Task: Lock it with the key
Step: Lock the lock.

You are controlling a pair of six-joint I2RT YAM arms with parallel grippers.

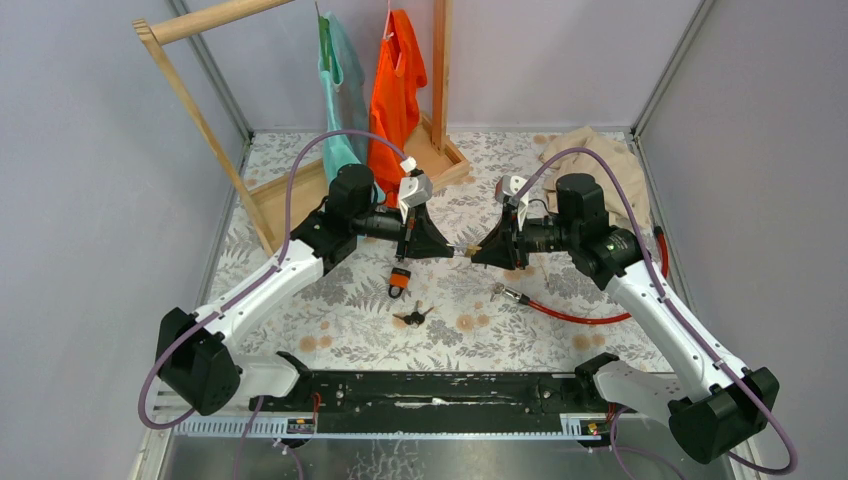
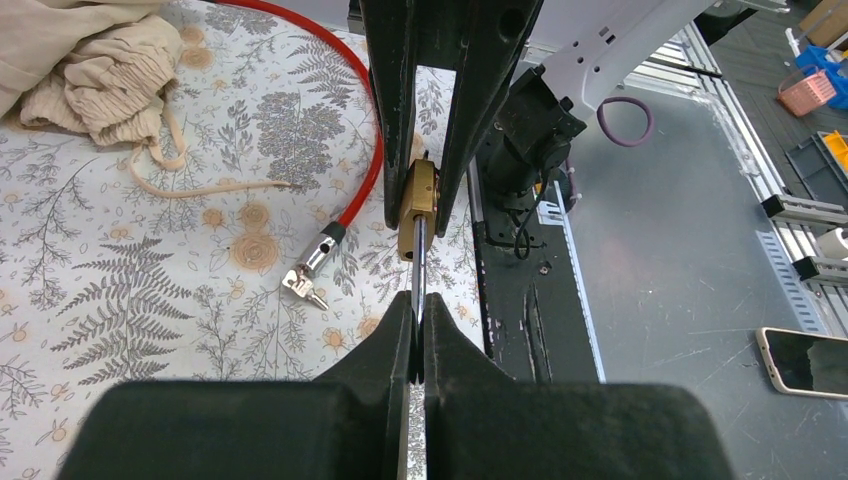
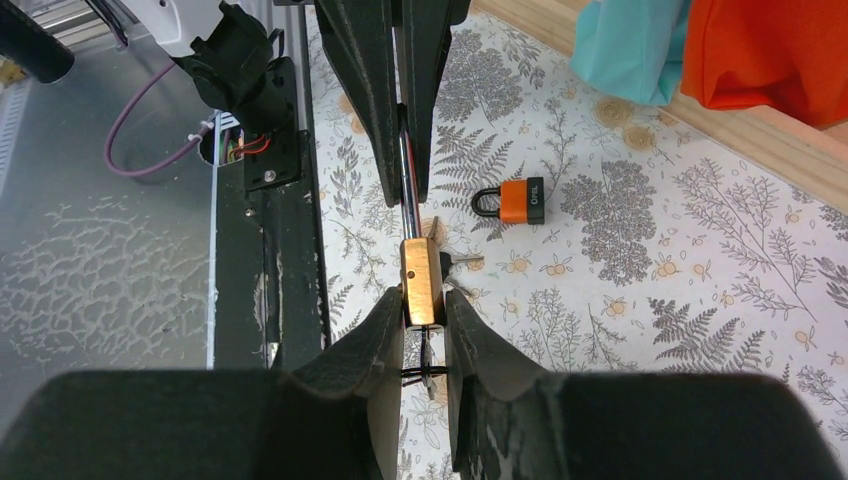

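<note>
Mid-table: left gripper point(image 1: 452, 250) and right gripper point(image 1: 478, 252) meet tip to tip, left one on the left.

Padlock point(image 3: 421, 283) clamped between the right gripper's fingers. A metal bar point(image 2: 419, 255) runs from it leftward into the pinched tips of the left gripper (shackle or key, cannot tell).

On the table point(image 1: 520, 340), near side of that meeting point:
- second padlock point(image 1: 400, 281), just left, under the left gripper
- keys point(image 1: 413, 316), nearer again, apart from it
- cable point(image 1: 580, 316), its end just right of centre, running right under the right arm

Far left: clothes rack point(image 1: 200, 120), shirts point(image 1: 395, 80) hanging from it. Far right corner: heap of cloth point(image 1: 600, 155), behind the right arm.
</note>
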